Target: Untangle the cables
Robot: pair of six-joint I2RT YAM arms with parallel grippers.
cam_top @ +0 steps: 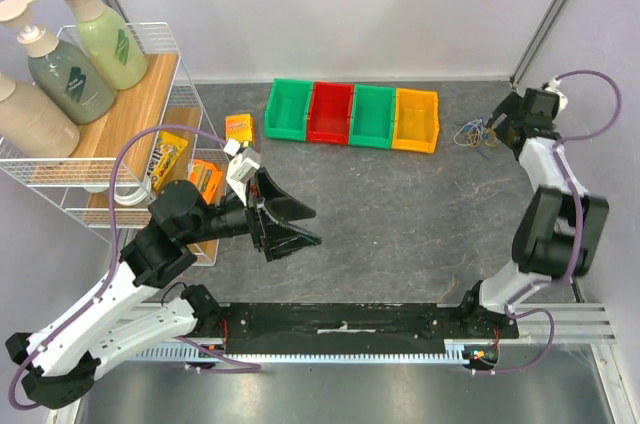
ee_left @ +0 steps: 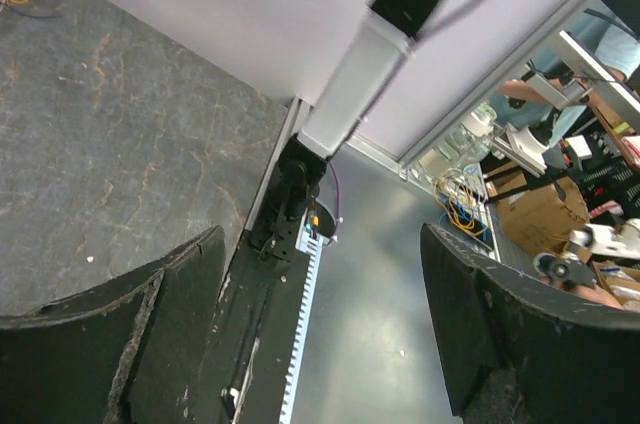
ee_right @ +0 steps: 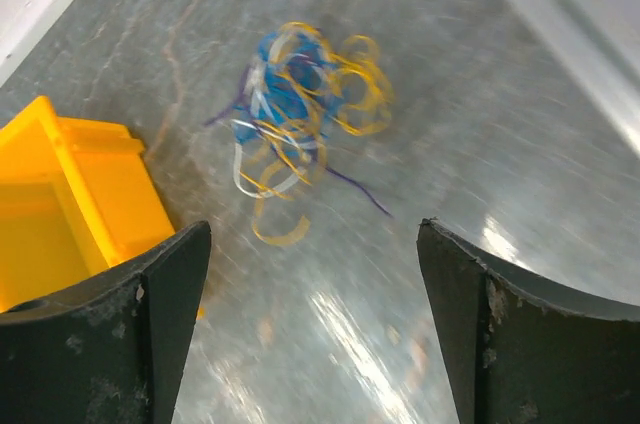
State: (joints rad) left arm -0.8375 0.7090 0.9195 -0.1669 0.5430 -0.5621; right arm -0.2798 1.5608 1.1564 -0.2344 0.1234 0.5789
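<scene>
Looking down from above, you had a dark grey surface (cam_top: pixel 400 214) filling most of the view. A white wire rack (cam_top: pixel 175 54) stood at its left edge, carrying 3 pump bottles (cam_top: pixel 70 79) on a wooden shelf.

Your left arm (cam_top: pixel 130 274) reached in from the near left. Its jaws stood wide apart over the middle-left of the surface, holding nothing. Through that wrist camera you saw bare surface, the base rail and part of the other arm between the 2 fingers (ee_left: pixel 130 334).

Your right arm (cam_top: pixel 550 214) stretched to the far right corner, its jaws likewise spread wide and empty.

4 bins sat in a row along the far wall: a green bin (cam_top: pixel 288 110), a red bin (cam_top: pixel 330 112), a second green bin (cam_top: pixel 373 114) and a yellow bin (cam_top: pixel 416 119) (ee_right: pixel 70 184) at the right end. A small orange packet (cam_top: pixel 239 129) lay left of the row.

The cables (cam_top: pixel 472 132) (ee_right: pixel 300 114) lay in 1 loose knot on the surface, near the yellow bin's right side but apart from it, just ahead of the right fingertips rather than between them. Blue, yellow, white and purple strands crossed. The right wrist view was blurred, so you could not follow single strands.
</scene>
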